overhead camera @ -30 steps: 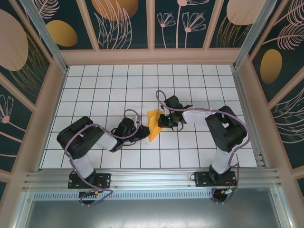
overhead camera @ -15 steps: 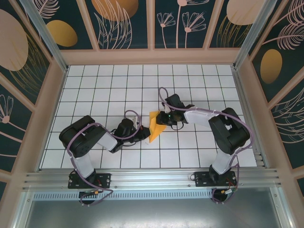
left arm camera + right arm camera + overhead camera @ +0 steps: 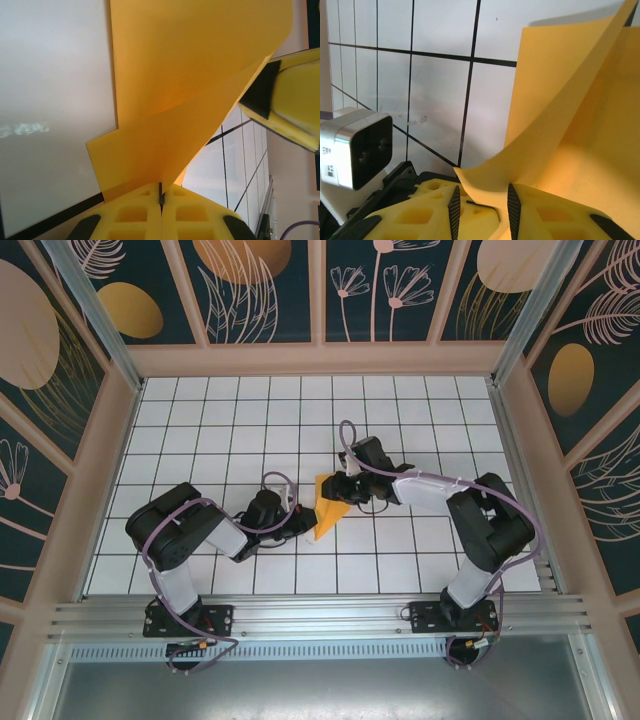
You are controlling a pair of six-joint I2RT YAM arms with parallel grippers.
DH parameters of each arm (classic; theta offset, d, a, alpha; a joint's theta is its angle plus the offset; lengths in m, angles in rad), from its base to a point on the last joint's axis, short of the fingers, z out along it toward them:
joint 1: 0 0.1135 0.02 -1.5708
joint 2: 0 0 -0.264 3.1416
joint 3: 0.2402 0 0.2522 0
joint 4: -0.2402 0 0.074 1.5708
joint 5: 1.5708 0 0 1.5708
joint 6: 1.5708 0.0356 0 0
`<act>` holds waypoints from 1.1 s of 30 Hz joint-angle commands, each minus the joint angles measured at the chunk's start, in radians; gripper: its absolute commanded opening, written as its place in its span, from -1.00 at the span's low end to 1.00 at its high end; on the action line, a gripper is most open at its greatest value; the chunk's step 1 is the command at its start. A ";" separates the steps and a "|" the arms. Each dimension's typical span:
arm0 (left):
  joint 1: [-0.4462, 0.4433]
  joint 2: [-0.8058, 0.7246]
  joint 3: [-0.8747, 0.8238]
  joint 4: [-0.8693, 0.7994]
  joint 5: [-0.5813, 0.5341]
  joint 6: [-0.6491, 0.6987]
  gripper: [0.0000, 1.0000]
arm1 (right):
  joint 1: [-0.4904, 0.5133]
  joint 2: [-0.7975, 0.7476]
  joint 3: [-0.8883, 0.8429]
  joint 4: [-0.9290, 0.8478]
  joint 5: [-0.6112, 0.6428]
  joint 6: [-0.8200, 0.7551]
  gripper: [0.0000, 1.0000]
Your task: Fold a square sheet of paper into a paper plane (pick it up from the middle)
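Clamped shut, the jaws of your left gripper (image 3: 161, 192) pinch the lower edge of the thin orange-yellow square sheet of paper (image 3: 190, 75). In the left wrist view the paper rises as two layers from the seam between the fingers. Your right gripper (image 3: 482, 200) stands differently. Its wrist view shows a clear gap between the two black pads, wider than the paper, and a corner of the sheet lies in that gap unsqueezed, so treat that side as released. From above, the sheet is near the middle of the white grid-tiled table (image 3: 200, 440), raised between the two grippers, with the left one at its near end and the right one at its far side. Whether its lower edge touches the tiles you cannot tell. I judge that you are mid-fold, with one hand anchoring and the other free to re-grip or press. Hold the left pinch firm and steady, since it looks to be all that carries the paper, and any twist there will skew the crease. Draw the right fingers clear along the paper's plane, not across it, so the pads do not drag or dent the loose layer. Before you close that gripper, line the free edge up with the layer beneath and check the match in the right wrist view. Thin paper like this will likely sag or spring open, so move slowly and press the fold against the table rather than in the air.
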 commanded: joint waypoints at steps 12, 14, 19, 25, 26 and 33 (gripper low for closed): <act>-0.003 0.010 -0.002 -0.022 -0.001 -0.005 -0.74 | 0.025 0.100 0.066 -0.053 0.070 0.011 -0.29; -0.003 0.008 -0.002 -0.023 -0.004 -0.005 -0.68 | 0.025 0.106 0.071 -0.062 0.079 0.010 -0.29; -0.003 -0.009 0.005 -0.033 -0.012 -0.007 -0.56 | 0.025 0.113 0.073 -0.073 0.089 0.005 -0.30; -0.003 -0.021 0.028 -0.052 -0.018 0.001 -0.48 | 0.025 0.112 0.073 -0.074 0.089 0.004 -0.30; -0.002 -0.023 0.034 -0.068 -0.024 0.007 -0.48 | 0.025 0.113 0.072 -0.074 0.089 0.003 -0.30; 0.004 -0.020 0.049 -0.100 -0.049 0.004 -0.69 | 0.025 0.116 0.076 -0.072 0.086 0.001 -0.30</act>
